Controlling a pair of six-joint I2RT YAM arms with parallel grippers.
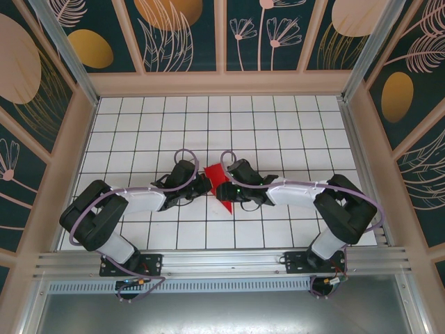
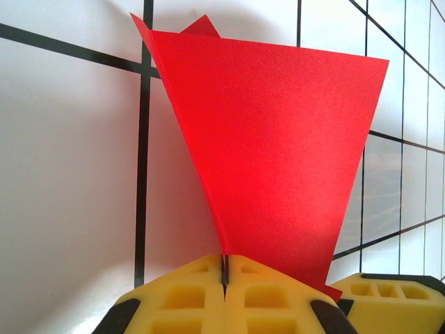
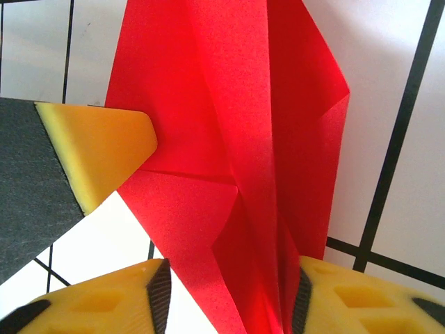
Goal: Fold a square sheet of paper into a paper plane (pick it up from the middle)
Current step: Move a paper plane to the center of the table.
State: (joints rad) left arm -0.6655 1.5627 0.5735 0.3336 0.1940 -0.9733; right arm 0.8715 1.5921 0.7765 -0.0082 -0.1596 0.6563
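Left wrist view, nearest the lens: the left fingers (image 2: 208, 285) are pressed together with no gap, pinching the lower corner of the sheet of paper (image 2: 278, 139). From that pinch the red sheet fans up and away over the bench (image 2: 69, 174), widening toward its far edge.

On the right wrist view the right fingers (image 3: 327, 292) stand partly apart and astride the sheet of paper (image 3: 229, 104). Its creased spine runs straight out from between them. A sliver of white bench shows between the left-hand pad and the paper, so I judge this not yet a pinch. A pad of the left arm touches the sheet from the left, farther out.

From the top external view the sheet of paper (image 1: 217, 177) sits mid-bench (image 1: 208, 118) between the two wrists, equally near both, with its long axis running near to far. The coming squeeze depends on that spine staying centred in the right-hand gap.
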